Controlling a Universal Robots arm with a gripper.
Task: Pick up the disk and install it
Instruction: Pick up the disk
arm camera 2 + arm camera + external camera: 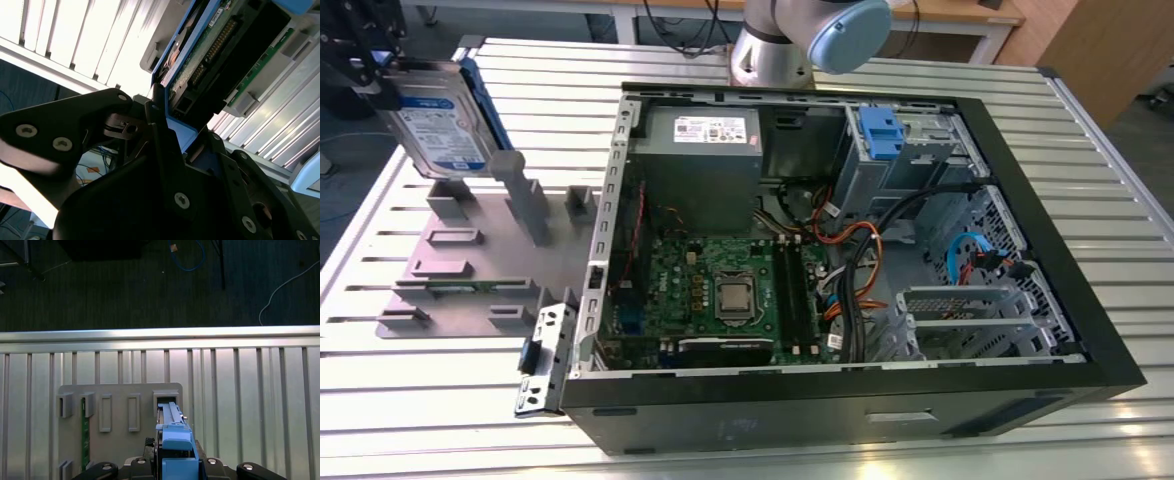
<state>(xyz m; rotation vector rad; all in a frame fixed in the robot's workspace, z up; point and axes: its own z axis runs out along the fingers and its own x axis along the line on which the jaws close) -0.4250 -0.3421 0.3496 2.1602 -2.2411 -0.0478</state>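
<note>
The disk (444, 118) hangs upright at the exterior view's far left, above a grey fixture plate (467, 270). Its blue-and-white label faces the camera and a blue rail runs along its far edge. My gripper (376, 72) is shut on the disk's upper end. The first wrist view shows the disk (173, 437) edge-on with its blue rail, clear of the plate's slots (120, 410), and the gripper (172, 467) clamped around it. The second wrist view shows the disk's green circuit board (215, 50) between the black fingers (165, 145).
An open computer case (1107, 330) lies to the exterior view's right of the plate. Inside are a grey power supply (700, 135), a motherboard (720, 290), cables and a drive bay with a blue clip (881, 128). The arm's base (781, 45) stands behind the case. All rests on a slatted metal table (427, 400).
</note>
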